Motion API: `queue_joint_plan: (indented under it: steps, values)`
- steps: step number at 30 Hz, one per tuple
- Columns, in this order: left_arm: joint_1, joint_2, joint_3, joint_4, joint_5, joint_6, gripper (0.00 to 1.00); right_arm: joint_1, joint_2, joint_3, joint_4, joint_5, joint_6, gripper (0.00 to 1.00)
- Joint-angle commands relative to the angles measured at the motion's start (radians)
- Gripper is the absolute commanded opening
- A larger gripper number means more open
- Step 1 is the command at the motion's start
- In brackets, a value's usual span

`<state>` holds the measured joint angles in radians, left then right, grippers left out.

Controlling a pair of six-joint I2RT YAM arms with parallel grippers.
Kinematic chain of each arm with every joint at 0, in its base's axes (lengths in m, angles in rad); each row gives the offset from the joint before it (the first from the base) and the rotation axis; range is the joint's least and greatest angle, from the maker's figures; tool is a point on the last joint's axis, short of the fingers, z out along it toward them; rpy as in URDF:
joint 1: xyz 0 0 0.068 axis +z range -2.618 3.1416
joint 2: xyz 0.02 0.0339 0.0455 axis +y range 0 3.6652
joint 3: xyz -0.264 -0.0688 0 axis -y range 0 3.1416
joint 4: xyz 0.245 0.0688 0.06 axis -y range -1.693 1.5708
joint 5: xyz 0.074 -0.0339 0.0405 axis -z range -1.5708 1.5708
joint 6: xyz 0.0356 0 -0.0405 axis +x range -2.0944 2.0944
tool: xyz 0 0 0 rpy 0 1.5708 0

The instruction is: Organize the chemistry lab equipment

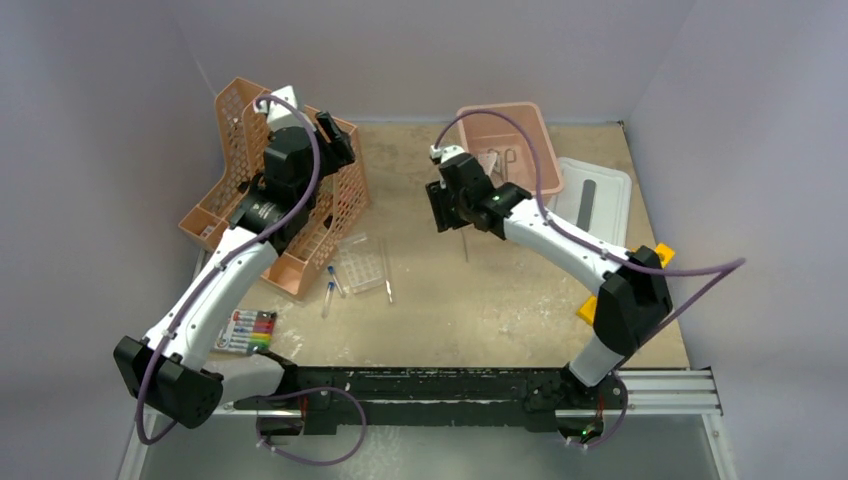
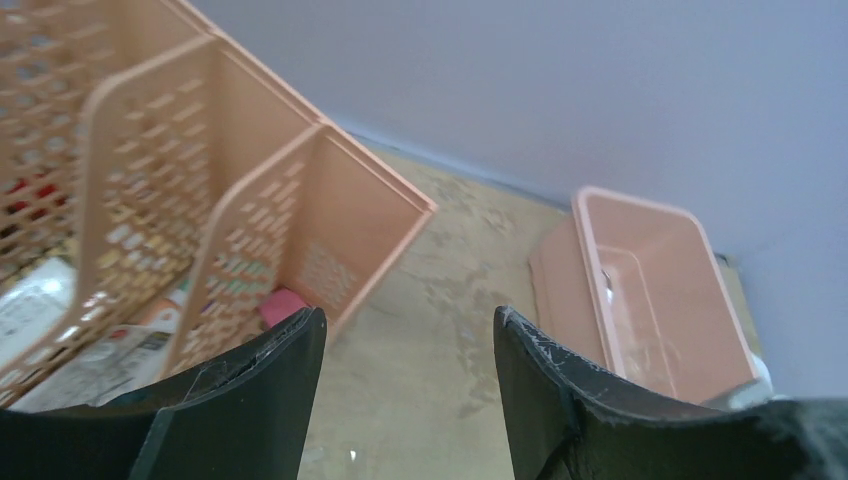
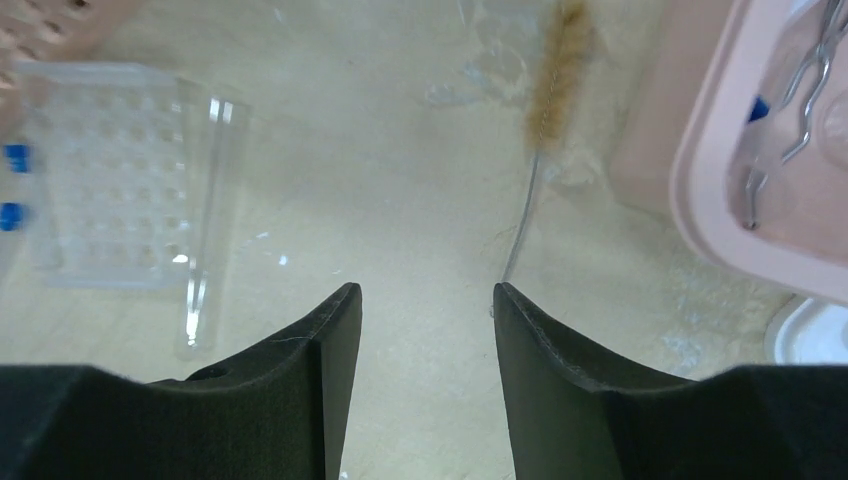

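Note:
A clear tube rack [image 1: 362,265] lies mid-table, with blue-capped tubes [image 1: 330,290] to its left and a glass rod [image 1: 387,280] to its right. The right wrist view shows the rack [image 3: 110,170], the blue caps [image 3: 14,185], a glass rod [image 3: 205,250] and a bristle brush [image 3: 555,75]. Metal forceps [image 3: 800,110] lie in the pink bin [image 1: 535,135]. My right gripper [image 3: 425,295] is open and empty above the bristle brush, between the rack and the bin. My left gripper [image 2: 410,320] is open and empty beside the orange organiser [image 2: 200,170].
The orange organiser [image 1: 270,190] stands at the back left, with my left arm over it. A marker pack [image 1: 248,332] lies at the front left. A white tray [image 1: 595,195] sits right of the pink bin [image 2: 650,280].

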<state>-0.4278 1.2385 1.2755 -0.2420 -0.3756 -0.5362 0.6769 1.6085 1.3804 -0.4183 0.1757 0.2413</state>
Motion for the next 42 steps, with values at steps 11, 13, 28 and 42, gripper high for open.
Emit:
queue_joint_plan:
  steps: [11, 13, 28, 42]
  values:
    - [-0.003, -0.032, -0.017, -0.025, -0.180, -0.031, 0.62, 0.027, 0.248, 0.028, 0.031, 0.304, 0.109, 0.43]
    - [-0.003, -0.025, -0.017, -0.025, -0.168, -0.033, 0.62, 0.024, 0.281, 0.050, 0.049, 0.312, 0.084, 0.39]
    - [-0.003, 0.020, 0.000, -0.022, -0.160, -0.044, 0.62, -0.030, 0.450, 0.143, 0.069, 0.295, -0.003, 0.34]
    - [-0.003, 0.022, 0.000, -0.020, -0.163, -0.042, 0.61, -0.068, 0.498, 0.158, 0.091, 0.025, -0.028, 0.10]
